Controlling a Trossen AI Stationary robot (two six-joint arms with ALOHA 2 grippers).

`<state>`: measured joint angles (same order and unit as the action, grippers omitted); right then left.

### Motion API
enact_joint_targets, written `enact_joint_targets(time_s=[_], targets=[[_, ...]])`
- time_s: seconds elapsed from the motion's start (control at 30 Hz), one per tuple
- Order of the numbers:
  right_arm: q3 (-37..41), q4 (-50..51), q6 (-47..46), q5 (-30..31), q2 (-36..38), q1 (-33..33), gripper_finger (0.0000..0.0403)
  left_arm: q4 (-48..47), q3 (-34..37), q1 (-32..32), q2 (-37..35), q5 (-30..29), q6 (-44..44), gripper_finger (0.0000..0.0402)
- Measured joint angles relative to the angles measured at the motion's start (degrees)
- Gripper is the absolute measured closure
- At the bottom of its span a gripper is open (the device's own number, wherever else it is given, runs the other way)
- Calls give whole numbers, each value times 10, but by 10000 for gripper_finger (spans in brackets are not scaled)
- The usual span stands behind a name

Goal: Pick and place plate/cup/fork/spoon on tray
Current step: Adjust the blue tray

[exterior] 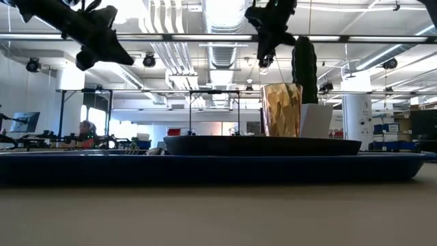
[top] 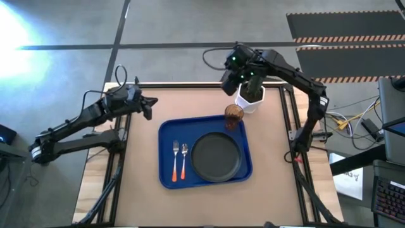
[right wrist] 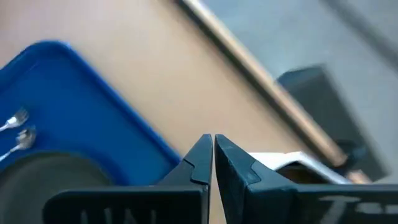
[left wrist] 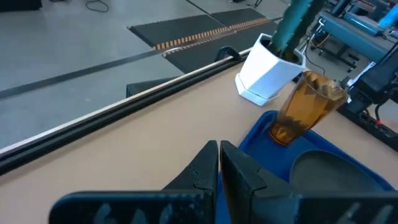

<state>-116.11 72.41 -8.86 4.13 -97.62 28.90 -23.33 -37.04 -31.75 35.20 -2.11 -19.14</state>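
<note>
The large blue rectangular plastic tray (top: 166,136) already carries the round matte black plate (top: 216,156), the orange-handled fork (top: 175,161) and orange-handled spoon (top: 184,159) side by side, and the amber translucent cup (top: 233,117) at its far corner, just beside a white faceted cactus pot (top: 250,100). The right gripper (top: 242,76) hangs above that pot, fingers pressed together, holding nothing. The left gripper (top: 150,106) waits near the table's left edge — likewise closed and empty. Judging by this, only a clean retreat remains: move the right gripper sideways to the left, already high and clear of pot and cup
</note>
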Motion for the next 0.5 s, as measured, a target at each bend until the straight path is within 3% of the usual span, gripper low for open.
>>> enact_joint_targets(time_s=[0.23, 0.5], targets=[[24, -72, -1, -90, -24, -13, 394, 0, 0, 0, 24, 0, 0, 402], [22, -141, 18, -90, -9, -94, 394, 4, 1, 0, 85, -5, 2, 402]])
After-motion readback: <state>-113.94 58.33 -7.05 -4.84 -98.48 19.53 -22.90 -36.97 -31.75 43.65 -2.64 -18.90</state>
